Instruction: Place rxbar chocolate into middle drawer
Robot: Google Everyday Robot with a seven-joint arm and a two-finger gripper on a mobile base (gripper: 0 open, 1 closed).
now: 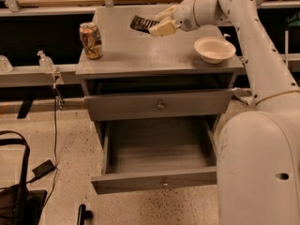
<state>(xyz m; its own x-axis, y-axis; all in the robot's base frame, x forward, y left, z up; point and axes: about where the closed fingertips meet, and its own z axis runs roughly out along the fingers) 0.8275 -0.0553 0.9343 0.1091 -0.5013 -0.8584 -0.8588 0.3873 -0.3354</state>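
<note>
The rxbar chocolate (pixel 142 23), a flat dark bar, is held in the air above the back of the grey cabinet top (pixel 140 55). My gripper (pixel 158 25) is shut on its right end, with pale fingers (pixel 161 29) around it. The middle drawer (pixel 157 159) stands pulled open below, with a round knob on its front; its inside looks bare. The alike drawer above it (pixel 159 105) is shut.
An orange-patterned can (pixel 91 40) stands at the cabinet top's left. A white bowl (pixel 214 49) sits at its right. My arm and white base (pixel 258 163) fill the right side. A cable, a black bag (pixel 14 200) and a small bottle (pixel 46 62) are at the left.
</note>
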